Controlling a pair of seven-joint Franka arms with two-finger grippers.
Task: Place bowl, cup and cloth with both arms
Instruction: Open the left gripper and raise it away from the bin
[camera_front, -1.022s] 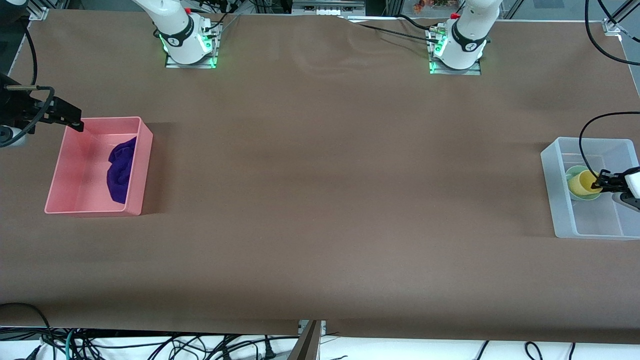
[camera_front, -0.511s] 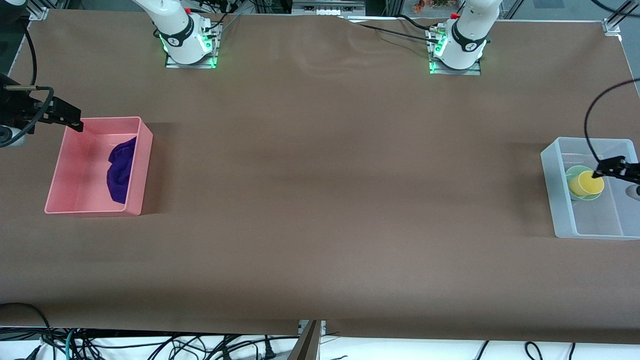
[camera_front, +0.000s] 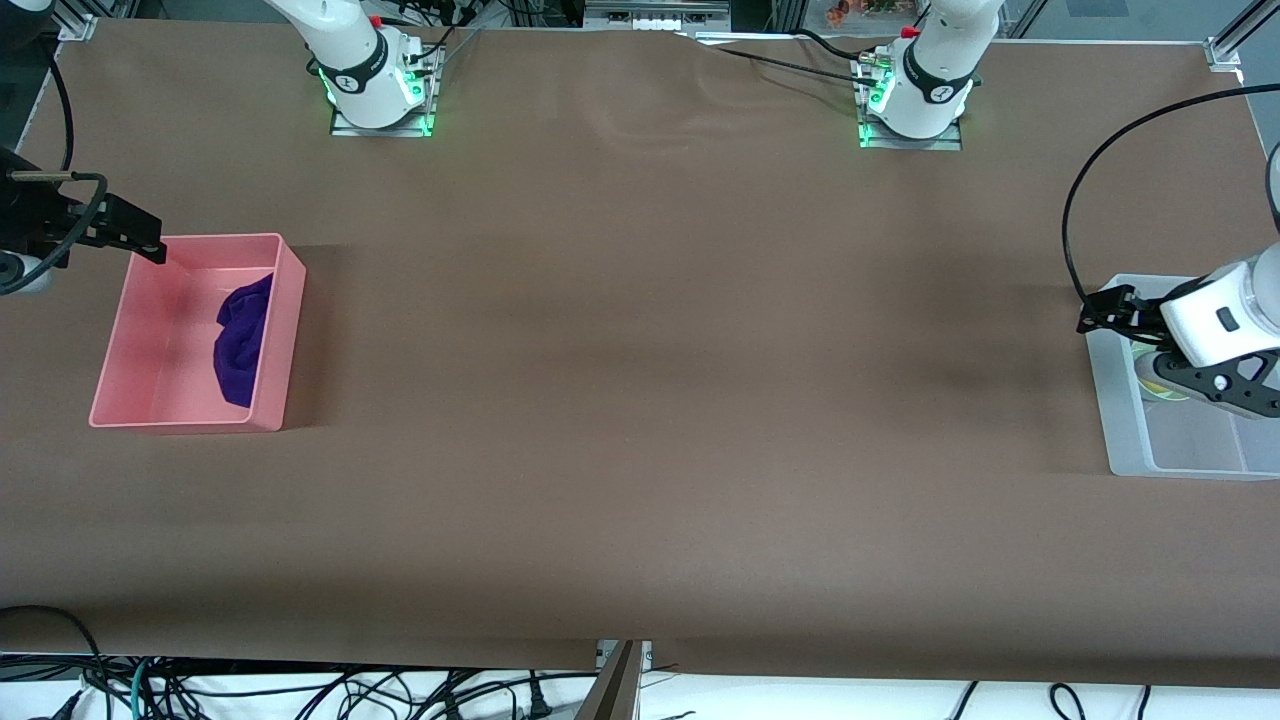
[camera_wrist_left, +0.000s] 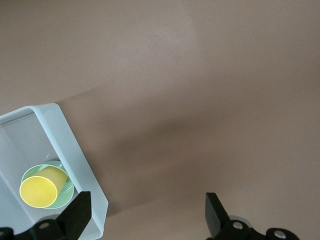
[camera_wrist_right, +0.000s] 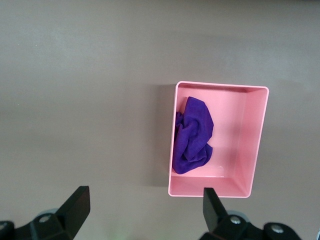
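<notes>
The yellow cup (camera_wrist_left: 42, 188) lies tilted in the mint-green bowl (camera_wrist_left: 64, 198), inside a clear bin (camera_wrist_left: 75, 152) at the left arm's end of the table. In the front view my left hand hides most of them. My left gripper (camera_front: 1102, 311) (camera_wrist_left: 147, 217) is open and empty, up in the air over the bin's (camera_front: 1120, 420) rim and the table beside it. The purple cloth (camera_front: 240, 340) (camera_wrist_right: 194, 135) lies crumpled in a pink bin (camera_front: 283, 330) (camera_wrist_right: 220, 192) at the right arm's end. My right gripper (camera_front: 150, 246) (camera_wrist_right: 142, 207) is open and empty, waiting over the pink bin's corner.
The brown table (camera_front: 640, 400) stretches between the two bins. The arm bases (camera_front: 380, 90) (camera_front: 915, 100) stand along the edge farthest from the front camera. A black cable (camera_front: 1075, 200) loops above the left hand.
My left gripper has risen out of the clear bin, away from the cup and bowl, and shifted toward the table's middle. The right arm has not moved.
</notes>
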